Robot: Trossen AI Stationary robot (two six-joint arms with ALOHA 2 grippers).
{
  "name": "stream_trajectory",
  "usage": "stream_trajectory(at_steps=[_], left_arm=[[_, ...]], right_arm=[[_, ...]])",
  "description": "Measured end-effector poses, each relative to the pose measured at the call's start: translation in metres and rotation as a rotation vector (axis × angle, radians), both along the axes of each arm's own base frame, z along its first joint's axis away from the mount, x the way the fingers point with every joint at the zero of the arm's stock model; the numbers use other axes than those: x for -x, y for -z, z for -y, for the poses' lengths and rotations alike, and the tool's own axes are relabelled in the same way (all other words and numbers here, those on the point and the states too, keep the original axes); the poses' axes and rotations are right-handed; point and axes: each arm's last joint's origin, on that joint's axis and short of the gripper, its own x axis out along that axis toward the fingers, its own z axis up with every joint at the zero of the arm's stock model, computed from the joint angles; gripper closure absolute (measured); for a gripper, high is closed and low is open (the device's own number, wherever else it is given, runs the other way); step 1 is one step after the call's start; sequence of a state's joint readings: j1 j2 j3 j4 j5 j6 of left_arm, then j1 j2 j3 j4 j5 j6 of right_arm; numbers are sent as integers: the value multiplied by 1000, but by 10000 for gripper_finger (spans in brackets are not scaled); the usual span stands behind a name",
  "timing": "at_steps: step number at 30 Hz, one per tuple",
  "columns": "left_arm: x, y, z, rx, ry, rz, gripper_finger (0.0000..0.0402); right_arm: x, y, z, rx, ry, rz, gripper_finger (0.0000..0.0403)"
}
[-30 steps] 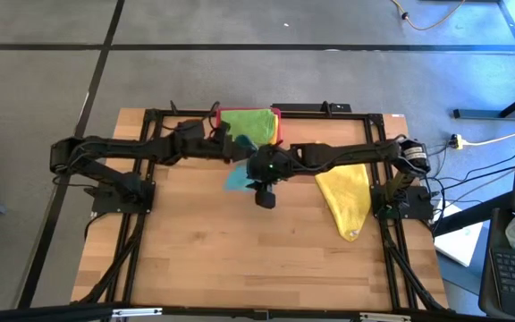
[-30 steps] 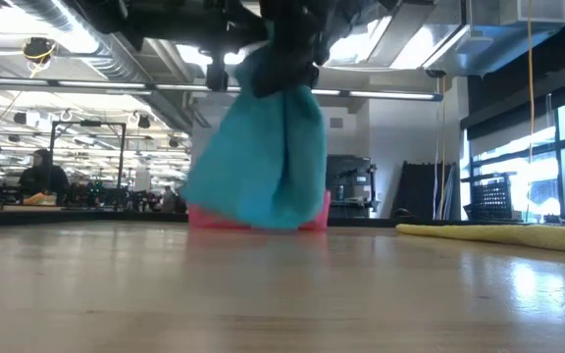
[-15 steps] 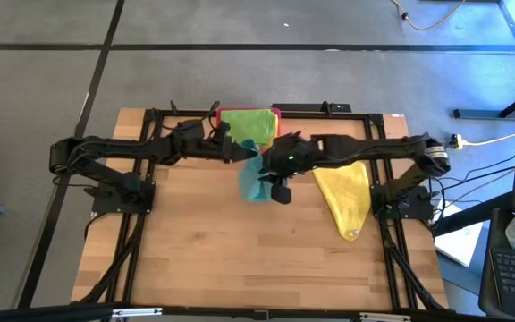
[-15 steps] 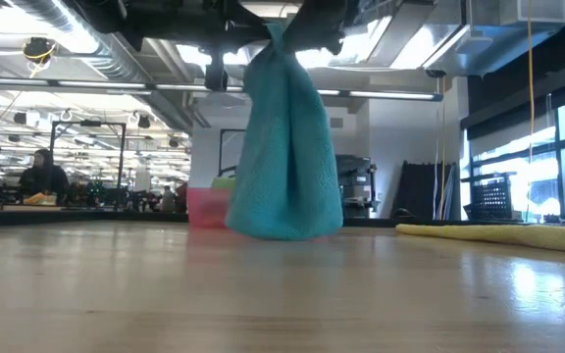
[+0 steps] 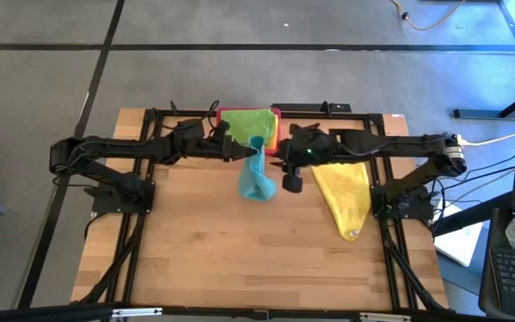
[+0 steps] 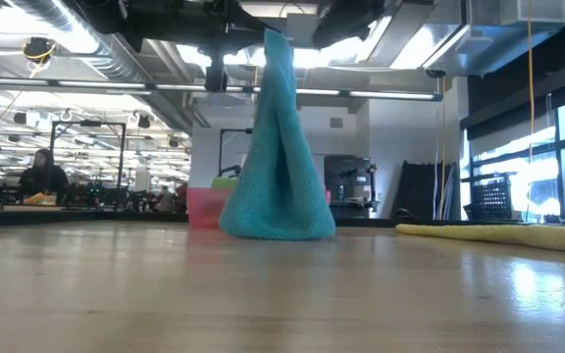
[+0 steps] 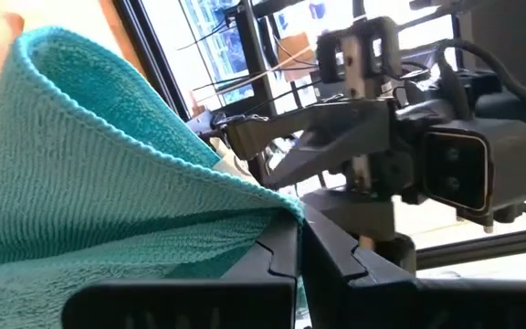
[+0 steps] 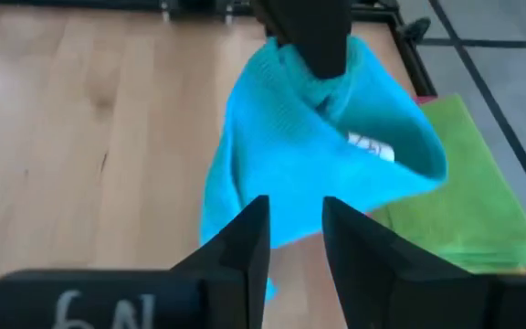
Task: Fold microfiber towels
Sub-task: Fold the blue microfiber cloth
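Barely started: soft teal microfiber towel dangled unfolded from clamped-shut left gripper, right gripper alongside slightly parted and empty, flat yellow towel untouched.

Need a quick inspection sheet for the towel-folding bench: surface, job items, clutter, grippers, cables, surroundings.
Surface: wooden table, black frame around it.
Job's things: teal towel hanging, bottom edge on the table; yellow towel lying flat at right; green towel in the pink tray.
Clutter: nothing seen.
Grippers: left gripper shut on the teal towel's top corner; right gripper beside the towel, fingers apart, holding nothing.
Cables: white cable on the floor at right.
Surroundings: grey floor; a person seated far behind.
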State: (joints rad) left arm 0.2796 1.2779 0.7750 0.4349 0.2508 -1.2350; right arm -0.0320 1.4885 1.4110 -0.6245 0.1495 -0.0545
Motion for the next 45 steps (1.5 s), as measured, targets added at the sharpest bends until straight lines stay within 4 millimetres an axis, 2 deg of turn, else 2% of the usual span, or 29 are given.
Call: stream_trajectory(at_steps=[4,9,13,16,20,26,28,35,39,45], left_arm=[[0,0,0,1,12,-1,401],[0,2,2,5,25,-10,401],[0,2,3,6,36,-10,401],[-1,2,5,8,57,-9,401],[-1,1,7,8,88,-6,401],[-1,1,9,-3,155,-4,401],[-1,1,9,-1,193,-3,401],[1,4,10,-40,326,-19,401],[2,7,7,-62,321,-42,401],[12,-2,-3,-87,273,-10,401]], right_arm=[[-16,17,12,11,-26,53,281],[-38,30,21,133,-47,86,226],[-48,34,23,140,-22,134,189],[-51,42,24,125,-20,98,185],[-48,52,23,108,-21,10,228],[-44,55,22,86,-60,-37,362],[-43,54,22,76,-59,-40,390],[-44,32,22,80,-61,19,393],[-45,16,18,32,-169,54,396],[-32,23,15,-7,-241,-132,376]])
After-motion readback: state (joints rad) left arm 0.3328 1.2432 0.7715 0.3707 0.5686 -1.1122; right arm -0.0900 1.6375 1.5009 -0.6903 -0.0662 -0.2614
